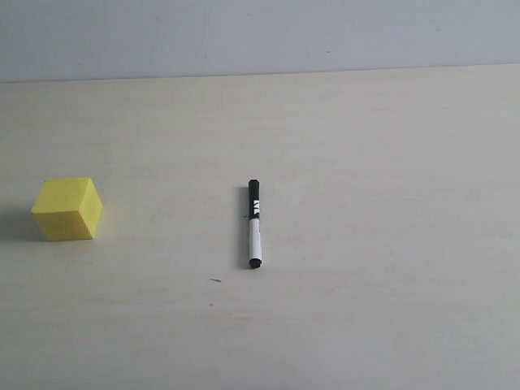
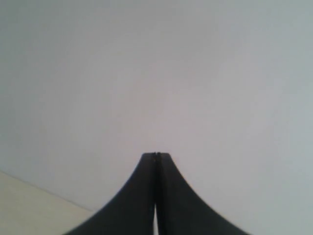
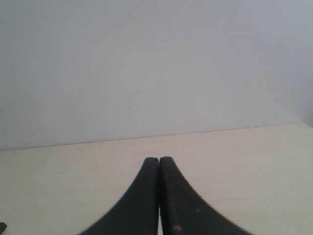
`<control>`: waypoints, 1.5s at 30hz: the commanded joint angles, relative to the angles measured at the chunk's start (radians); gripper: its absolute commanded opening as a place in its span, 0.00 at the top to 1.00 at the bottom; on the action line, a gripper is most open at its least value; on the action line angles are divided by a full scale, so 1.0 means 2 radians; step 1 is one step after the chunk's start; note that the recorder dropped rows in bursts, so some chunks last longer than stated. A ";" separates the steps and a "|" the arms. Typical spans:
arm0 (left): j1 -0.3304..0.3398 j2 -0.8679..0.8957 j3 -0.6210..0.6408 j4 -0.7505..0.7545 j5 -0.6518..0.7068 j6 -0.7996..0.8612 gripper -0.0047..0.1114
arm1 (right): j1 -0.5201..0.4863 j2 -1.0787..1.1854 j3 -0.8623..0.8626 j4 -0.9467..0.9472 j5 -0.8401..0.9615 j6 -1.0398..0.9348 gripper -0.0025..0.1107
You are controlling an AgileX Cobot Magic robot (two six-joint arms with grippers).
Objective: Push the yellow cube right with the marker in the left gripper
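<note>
The marker [image 1: 254, 224] lies flat near the middle of the table, black cap toward the far side and white barrel toward the near side. The yellow cube [image 1: 68, 208] rests on the table at the left, well apart from the marker. No arm shows in the exterior view. In the left wrist view my left gripper [image 2: 156, 154] is shut with nothing between its fingers, facing a grey wall. My right gripper [image 3: 159, 159] is shut too, holding nothing, above bare table.
The pale table [image 1: 390, 244] runs back to a grey wall [image 1: 260, 32]. A small dark speck [image 1: 215, 280] lies on the table near the marker's lower end. A dark edge [image 3: 2, 227] shows at the corner of the right wrist view.
</note>
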 commanded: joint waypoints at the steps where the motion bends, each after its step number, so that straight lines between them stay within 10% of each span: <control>1: -0.003 0.085 -0.088 0.134 0.045 -0.089 0.93 | -0.004 -0.003 0.002 0.000 -0.001 0.000 0.98; 9: -0.063 0.273 -0.299 0.213 0.276 -0.037 0.52 | -0.004 -0.003 0.002 0.000 -0.001 0.000 0.98; 19: -0.171 0.565 -0.520 0.100 0.524 0.080 0.51 | -0.004 -0.003 0.002 0.000 -0.001 0.000 0.98; 32: -0.328 0.796 -0.615 0.021 0.546 0.175 0.52 | -0.004 -0.003 0.002 0.000 -0.001 0.000 0.98; 45: -0.342 0.860 -0.617 -0.050 0.525 0.162 0.52 | -0.004 -0.003 0.002 -0.002 -0.001 0.000 0.98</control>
